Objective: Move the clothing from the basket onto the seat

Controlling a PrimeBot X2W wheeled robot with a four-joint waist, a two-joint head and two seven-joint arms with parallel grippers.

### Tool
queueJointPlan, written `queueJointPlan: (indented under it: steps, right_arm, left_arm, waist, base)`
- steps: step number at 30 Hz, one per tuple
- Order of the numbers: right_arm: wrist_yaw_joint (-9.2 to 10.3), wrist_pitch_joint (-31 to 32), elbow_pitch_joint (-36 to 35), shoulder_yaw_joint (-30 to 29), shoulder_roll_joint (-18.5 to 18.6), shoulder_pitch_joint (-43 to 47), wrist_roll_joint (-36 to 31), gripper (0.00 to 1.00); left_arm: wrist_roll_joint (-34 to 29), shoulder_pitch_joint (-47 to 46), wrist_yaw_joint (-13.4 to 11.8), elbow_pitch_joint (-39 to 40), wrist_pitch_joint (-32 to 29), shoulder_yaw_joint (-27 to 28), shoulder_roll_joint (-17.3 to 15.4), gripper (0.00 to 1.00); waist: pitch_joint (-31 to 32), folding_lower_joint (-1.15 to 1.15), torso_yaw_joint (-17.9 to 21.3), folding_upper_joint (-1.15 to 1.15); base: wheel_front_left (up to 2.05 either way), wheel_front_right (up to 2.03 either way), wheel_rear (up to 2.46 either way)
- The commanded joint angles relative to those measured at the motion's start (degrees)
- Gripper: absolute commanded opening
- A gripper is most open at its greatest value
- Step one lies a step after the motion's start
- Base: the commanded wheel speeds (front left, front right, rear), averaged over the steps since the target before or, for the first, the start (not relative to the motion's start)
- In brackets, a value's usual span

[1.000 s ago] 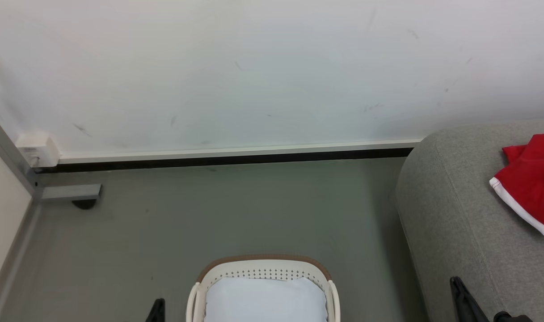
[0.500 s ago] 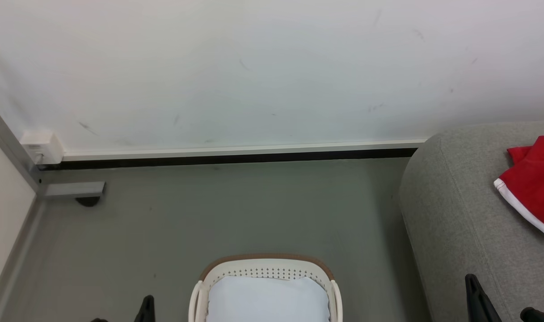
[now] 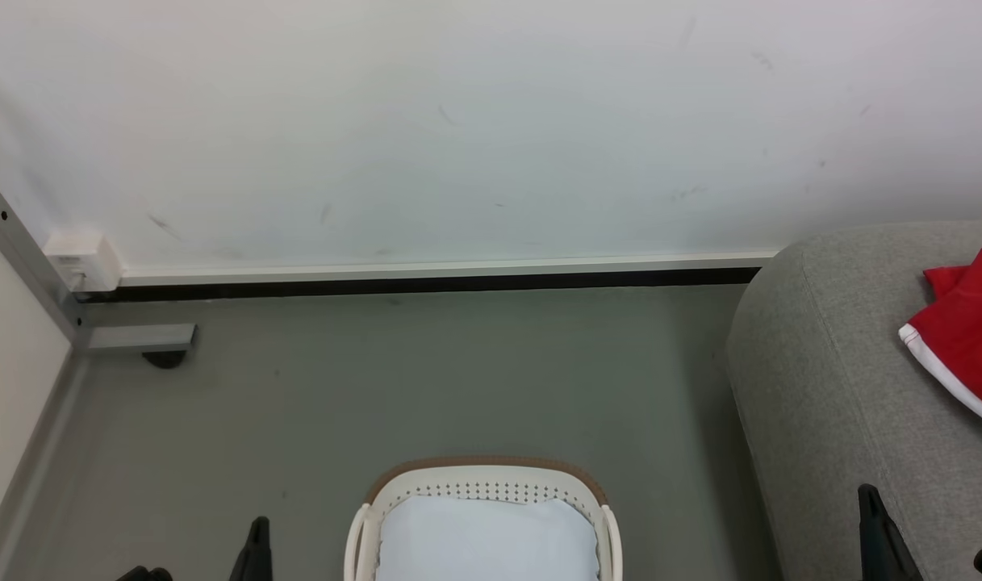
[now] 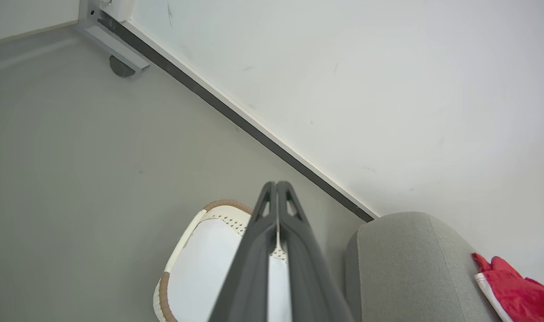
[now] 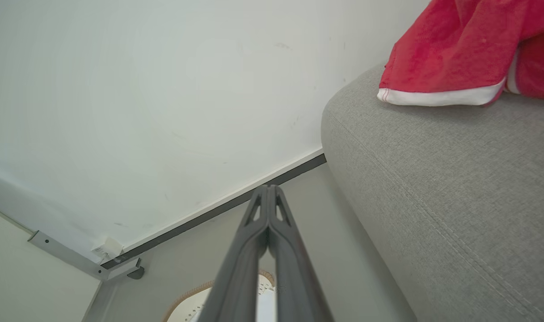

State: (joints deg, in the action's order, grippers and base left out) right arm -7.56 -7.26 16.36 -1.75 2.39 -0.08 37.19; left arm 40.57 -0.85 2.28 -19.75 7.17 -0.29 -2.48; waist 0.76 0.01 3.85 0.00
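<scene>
Grey floor (image 3: 458,379) ran up to a scuffed white wall (image 3: 458,121) with a dark skirting strip along its foot. A small white box (image 3: 83,260) sat on the wall by a grey metal post (image 3: 22,250); any marking on it was too small to read.

Both arms were low. The left gripper (image 4: 276,183) was to the left of the basket and the right gripper (image 5: 268,187) was by the seat's near side, and each pointed its two long dark fingers toward the wall. Both pairs of fingers were pressed together along their length and gripped nothing.

One small oval white perforated plastic basket (image 3: 482,476) with a brown rim stood on the floor between the two grippers, holding one pale white liner sheet (image 3: 486,541). One large light grey fabric seat (image 3: 821,387) stood to its right. The bright red clothing (image 3: 963,339) with a white hem lay in one heap on top of the seat, well apart from the basket. I couldn't tell whether it was one garment or more.
</scene>
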Motion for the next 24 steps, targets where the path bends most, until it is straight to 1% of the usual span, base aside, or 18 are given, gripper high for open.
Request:
queueJointPlan:
  steps: [1,24]
  right_arm:
    - [0.03,0.33,-1.06,-0.3,0.45,-1.86,2.04,0.0]
    - [0.06,4.85,-1.56,-1.82,0.55,-3.37,19.63,0.0]
  left_arm:
    - [1.81,-1.32,0.25,0.98,-0.35,0.47,-0.29,0.0]
    - [18.34,-2.82,1.92,2.63,-4.78,2.65,-0.39,0.0]
  waist:
    - [-0.01,0.0,-0.04,0.0]
    - [-0.24,0.0,-0.98,0.0]
  base:
    - [0.0,0.0,0.0]
    - [0.0,0.0,0.0]
